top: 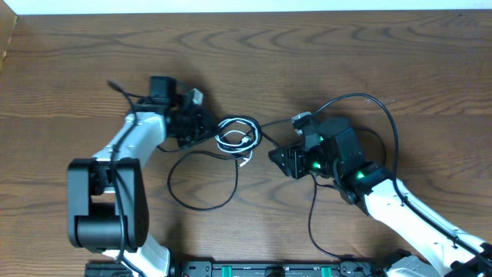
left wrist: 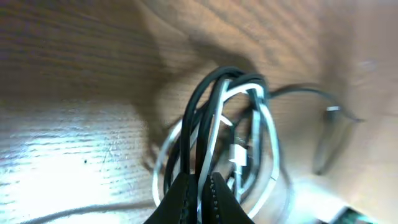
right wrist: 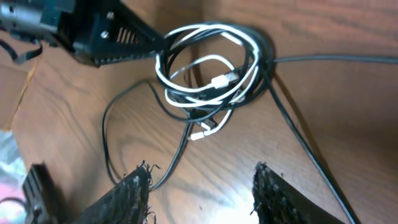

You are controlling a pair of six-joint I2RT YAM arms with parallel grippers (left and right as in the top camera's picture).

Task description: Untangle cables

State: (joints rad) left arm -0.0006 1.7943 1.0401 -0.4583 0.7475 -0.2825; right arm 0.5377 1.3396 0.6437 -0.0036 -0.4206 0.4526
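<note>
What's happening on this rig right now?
Cable untangling. The left end effector is shut on a coiled bundle of white and black cable. The right end effector sits open and empty beside it. The cables are not yet separated; black slack trails over the table.

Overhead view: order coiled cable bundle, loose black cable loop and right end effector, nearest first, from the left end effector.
1. Coiled cable bundle: in its grip.
2. Loose black cable loop: lower in view.
3. Right end effector: opposite side.
</note>
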